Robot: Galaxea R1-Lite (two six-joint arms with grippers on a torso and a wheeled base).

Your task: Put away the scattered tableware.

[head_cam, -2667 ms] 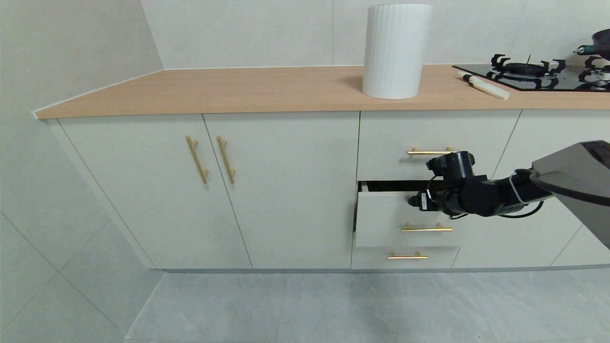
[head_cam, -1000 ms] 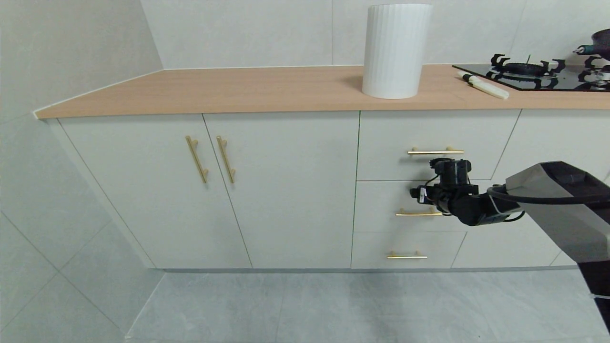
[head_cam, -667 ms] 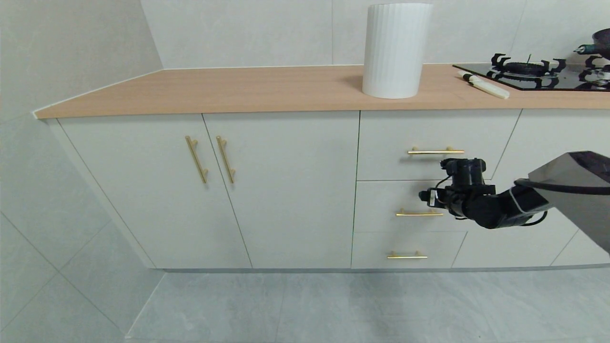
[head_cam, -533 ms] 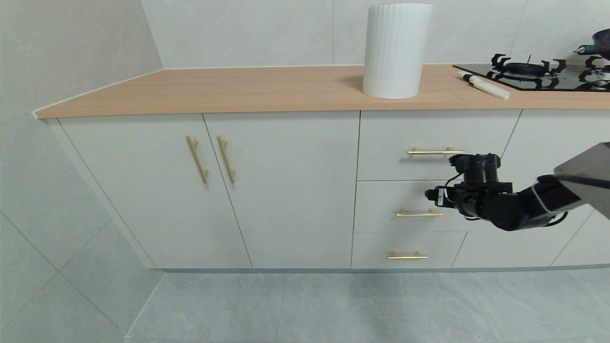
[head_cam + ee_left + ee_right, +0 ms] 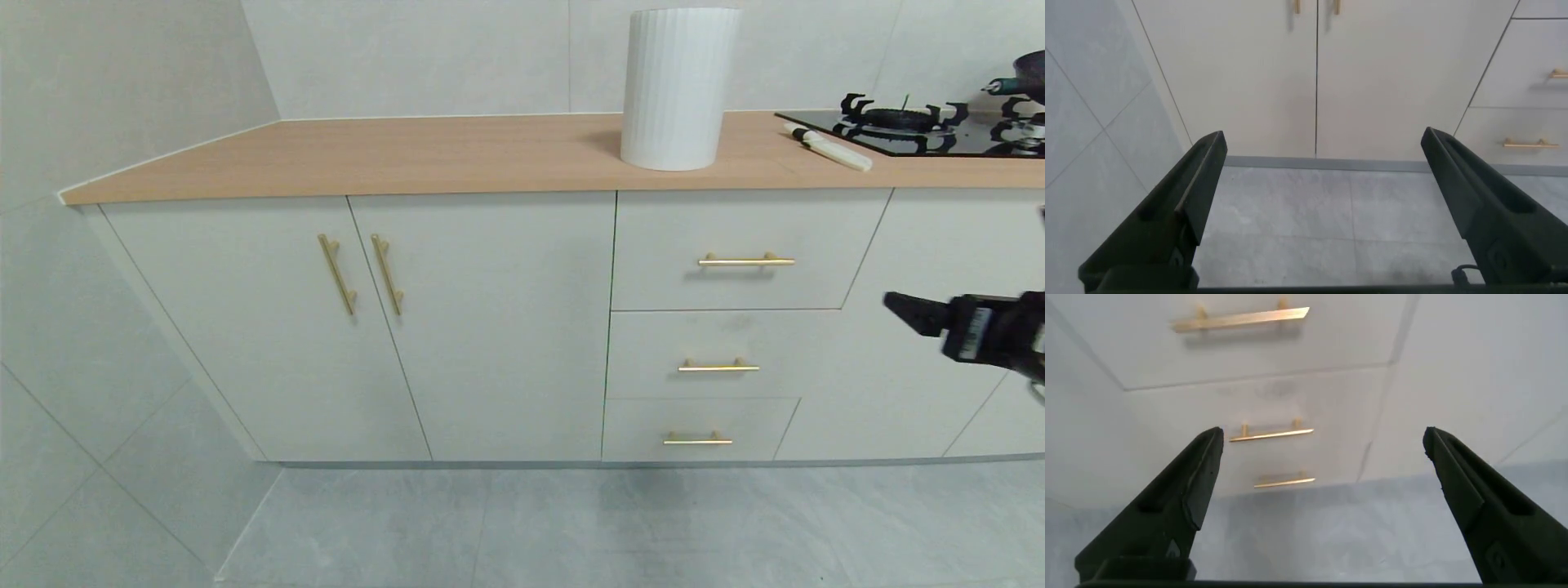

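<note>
- Head view shows a long cream utensil [image 5: 827, 147] lying flat on the wooden worktop [image 5: 408, 151], just beside the black stove [image 5: 906, 122].
- A tall white ribbed pot [image 5: 676, 86] stands on the worktop, near the utensil.
- Below, the three drawers [image 5: 727, 335] with gold handles [image 5: 718, 367] are all shut.
- To the right of the drawers hangs the right end effector [image 5: 1321, 445], spread wide, holding nothing.
- Low over the grey floor [image 5: 1290, 220], the left end effector [image 5: 1322, 139] faces the cupboard doors [image 5: 1315, 73], also spread wide and empty.
</note>
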